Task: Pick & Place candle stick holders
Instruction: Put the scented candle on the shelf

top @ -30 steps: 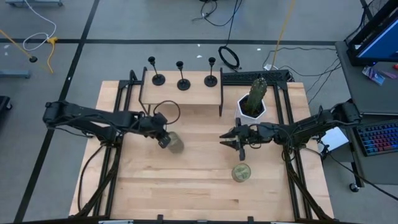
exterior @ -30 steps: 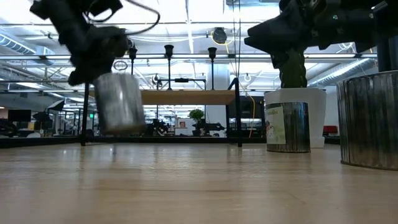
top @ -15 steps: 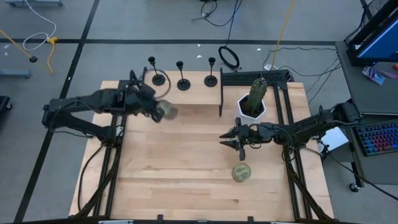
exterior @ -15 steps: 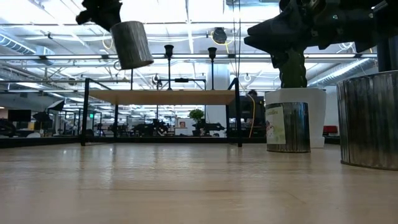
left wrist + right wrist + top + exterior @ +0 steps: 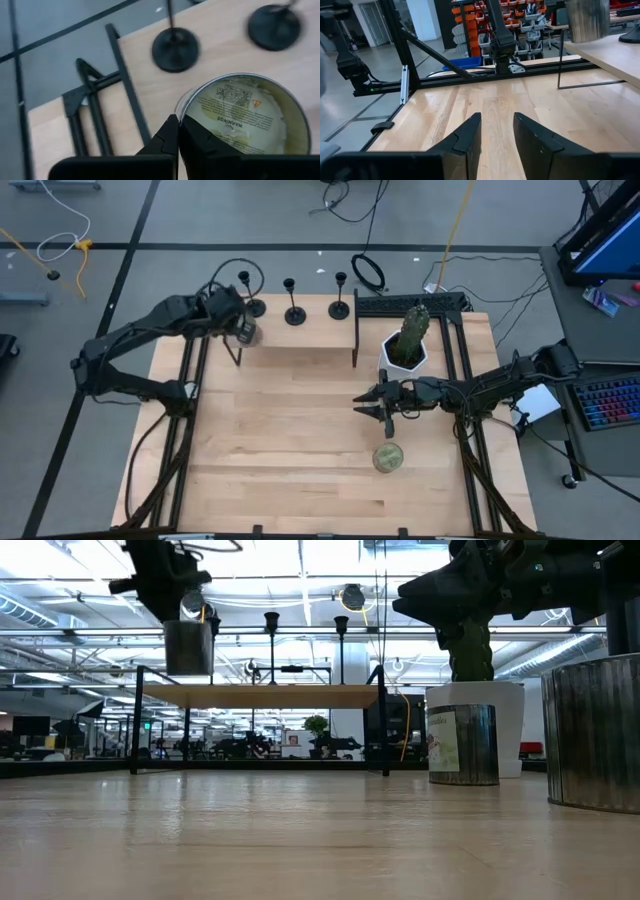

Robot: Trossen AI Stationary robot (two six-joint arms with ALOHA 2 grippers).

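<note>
Three black candle stick holders (image 5: 248,298) (image 5: 293,305) (image 5: 339,300) stand on their round bases along the far edge of a raised wooden shelf (image 5: 300,340). Two of the bases show in the left wrist view (image 5: 175,49) (image 5: 274,20). My left gripper (image 5: 240,328) is shut on a greenish-gold jar (image 5: 188,647) above the shelf's left end, beside the leftmost holder. My right gripper (image 5: 378,408) is open and empty above the table's middle right, near the white cactus pot (image 5: 405,348). My left gripper holds the jar by its rim (image 5: 186,111) on the side nearest the wrist. One finger seems to be inside the jar and one outside. The fingers come from above, pointing down. The jar hangs upright below them, mouth up, clear of the shelf (image 5: 260,695).
Another gold jar (image 5: 388,458) stands on the table near the right gripper. The low view shows a further labelled jar (image 5: 462,745) in front of the pot. Black frame rails (image 5: 190,410) (image 5: 470,430) run along both table sides. Bare wood lies in the middle (image 5: 290,430).
My left gripper has carried the jar up and toward the table's far edge, from low over the middle of the table to above the shelf's left end. The jar, tilted before, now hangs upright. My right gripper has kept still.
</note>
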